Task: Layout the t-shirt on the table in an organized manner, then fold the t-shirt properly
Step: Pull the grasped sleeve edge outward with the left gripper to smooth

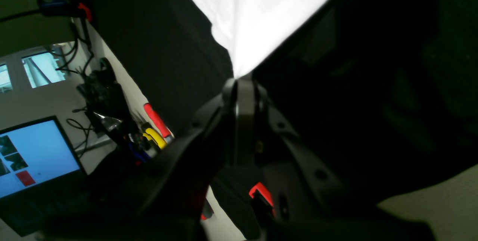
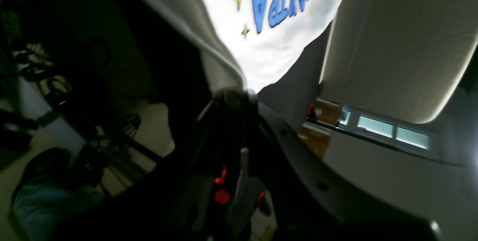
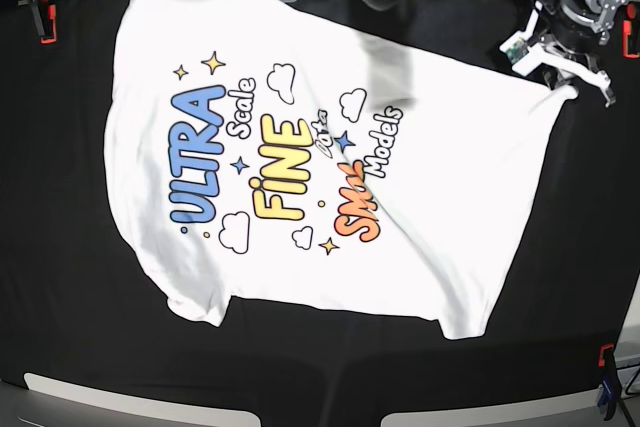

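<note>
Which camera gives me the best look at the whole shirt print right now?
The base view: the shirt is held print-up by both grippers, with ULTRA, FINE and SMOL all readable. The right wrist view catches only an upside-down ULTRA and two stars. The left wrist view shows plain white cloth running into the left pincer, no print.

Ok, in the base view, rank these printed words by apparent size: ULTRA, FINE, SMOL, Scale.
1. blue ULTRA
2. yellow FINE
3. orange SMOL
4. white-outlined Scale
ULTRA and FINE look close in length, so that order is unsure; all sit on the t-shirt.
</note>
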Robot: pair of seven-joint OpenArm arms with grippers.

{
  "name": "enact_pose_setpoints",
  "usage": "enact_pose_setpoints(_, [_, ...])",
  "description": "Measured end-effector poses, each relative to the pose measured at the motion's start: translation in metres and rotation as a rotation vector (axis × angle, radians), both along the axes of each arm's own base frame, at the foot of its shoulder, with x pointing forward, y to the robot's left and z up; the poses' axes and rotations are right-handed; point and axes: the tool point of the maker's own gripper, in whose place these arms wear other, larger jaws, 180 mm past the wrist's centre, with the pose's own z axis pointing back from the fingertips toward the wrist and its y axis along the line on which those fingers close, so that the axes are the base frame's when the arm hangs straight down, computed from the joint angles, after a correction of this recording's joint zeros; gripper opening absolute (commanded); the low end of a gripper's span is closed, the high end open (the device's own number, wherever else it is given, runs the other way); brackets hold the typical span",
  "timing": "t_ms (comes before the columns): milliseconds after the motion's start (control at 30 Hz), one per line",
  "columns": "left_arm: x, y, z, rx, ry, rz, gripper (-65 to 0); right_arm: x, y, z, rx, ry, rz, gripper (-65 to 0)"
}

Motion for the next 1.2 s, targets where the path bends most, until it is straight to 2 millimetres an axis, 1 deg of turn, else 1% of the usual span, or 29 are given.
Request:
enact_pose_setpoints(133, [0.002, 0.008, 0.009, 0.062, -0.064, 0.002, -65.0, -0.003, -0.001, 0.000, -0.005, 0.008, -0.006, -65.0])
enact_pose_setpoints(367, [-0.026, 0.013, -0.004, 0.082, 0.012, 0.015, -65.0, -0.003, -0.003, 0.000, -0.011, 0.008, -0.014, -65.0])
enact_pose_setpoints(433, [-0.030, 0.012, -0.005, 0.074, 0.016, 0.019, -65.0, -0.003, -0.003, 0.000, -0.011, 0.007, -0.014, -65.0])
enact_pose_setpoints(567, [-0.022, 0.010, 0.003, 0.046, -0.045, 0.026, -65.0, -0.003, -0.003, 0.000, -0.011, 0.007, -0.014, -65.0])
enact_pose_setpoints(667, [-0.022, 0.010, 0.002, 0.049, -0.043, 0.028, -65.0, -0.003, -0.003, 0.000, -0.010, 0.007, -0.014, -65.0])
enact_pose_setpoints(800, [-0.016, 0.002, 0.004, 0.007, -0.064, 0.002, -65.0, -0.003, -0.003, 0.000, -0.011, 0.007, -0.014, -65.0])
enact_pose_setpoints(900, [-0.013, -0.003, 0.002, -0.059, -0.054, 0.028, -65.0, -0.002, -0.003, 0.000, -0.010, 0.005, -0.014, -65.0])
enact_pose_setpoints(933, [-0.013, -0.004, 0.001, -0.076, -0.048, 0.034, -61.8, -0.002, -0.003, 0.000, -0.011, 0.005, -0.014, -65.0])
enact_pose_setpoints(1000, [-0.015, -0.005, -0.001, -0.097, -0.039, 0.045, -46.9, -0.002, -0.003, 0.000, -0.011, 0.005, -0.015, -65.0])
enact_pose_setpoints(1033, [-0.015, -0.006, -0.001, -0.102, -0.038, 0.043, -42.4, -0.002, -0.003, 0.000, -0.011, 0.005, -0.014, -65.0])
enact_pose_setpoints(1067, [-0.014, -0.008, -0.001, -0.110, -0.043, 0.032, -40.6, -0.002, -0.003, 0.000, -0.011, 0.005, -0.014, -65.0])
enact_pose_setpoints(1133, [-0.012, -0.013, -0.001, -0.130, -0.054, 0.004, -40.4, -0.002, -0.003, 0.000, -0.011, 0.005, -0.014, -65.0])
enact_pose_setpoints(1200, [-0.012, -0.014, -0.007, -0.142, -0.052, -0.017, -40.4, -0.002, -0.003, 0.000, -0.011, 0.005, -0.014, -65.0])
